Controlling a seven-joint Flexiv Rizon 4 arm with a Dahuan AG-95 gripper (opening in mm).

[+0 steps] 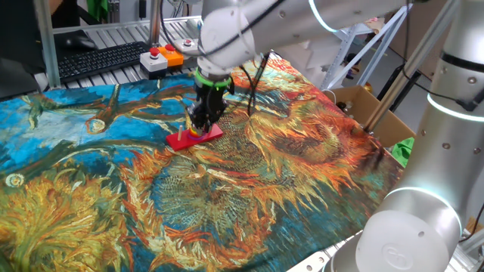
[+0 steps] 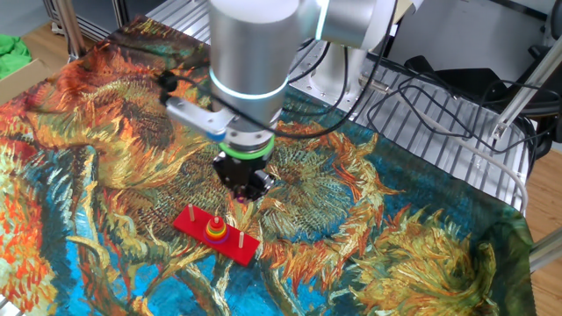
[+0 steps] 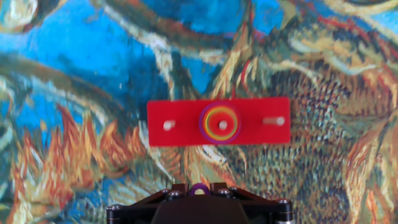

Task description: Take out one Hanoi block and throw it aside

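The gripper [image 2: 243,195] is clamped on 1 purple ring [image 3: 198,188], hovering above the red base [image 3: 219,121] with 3 pegs.

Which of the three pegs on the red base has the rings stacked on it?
The middle peg of the red base carries the ring stack. The two end pegs are bare. The gripper seems to hold a purple ring.

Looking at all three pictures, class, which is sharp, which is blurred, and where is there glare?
Hand view: soft all over, red base and pegs fuzzy. One fixed view: sharp tablecloth, bright glare on the arm. The other fixed view: sharp, evenly lit ring stack.
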